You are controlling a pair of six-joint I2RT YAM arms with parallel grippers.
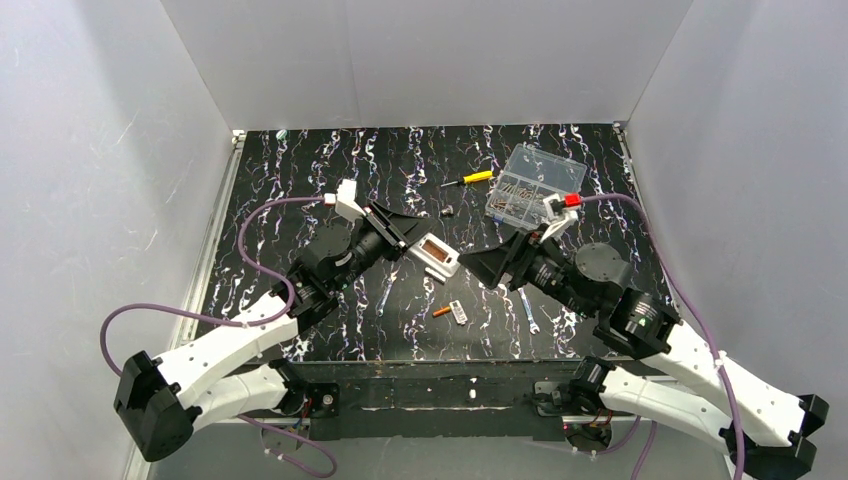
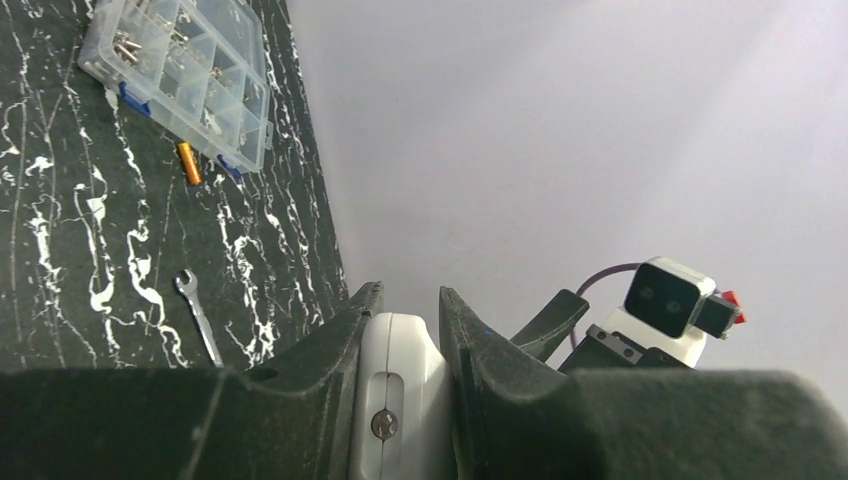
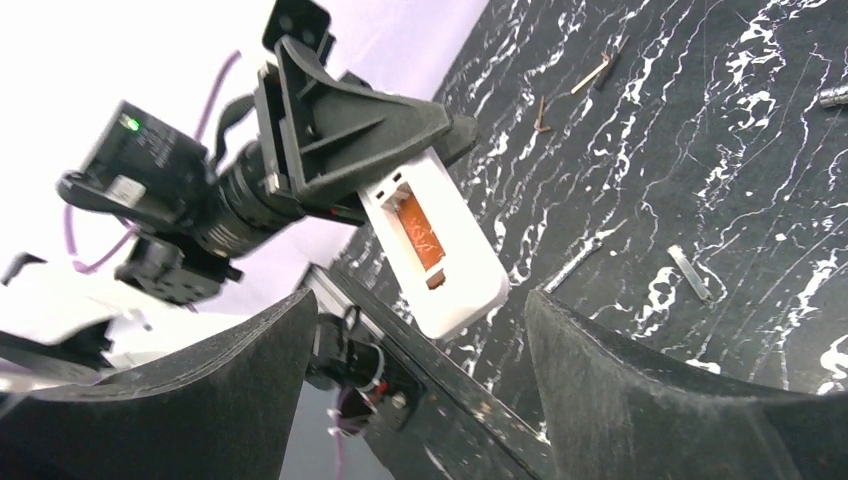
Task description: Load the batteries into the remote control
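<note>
Holding the remote control (image 1: pixel 437 256) tilted so I can load its open back.
My left pincer (image 2: pixel 408 300) clenches it; my right pincer (image 3: pixel 418 305) is released.

Top camera looks down from behind; wrist cameras face each other closely, sharing the slim white rectangular remote control (image 2: pixel 396 400) (image 3: pixel 460 285).

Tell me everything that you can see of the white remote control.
The remote control is a slim white plastic bar. The left gripper clamps one end and holds it tilted above the table; the rest juts out free. Its back compartment is open, with one orange battery lying inside. Nothing else touches it.
</note>
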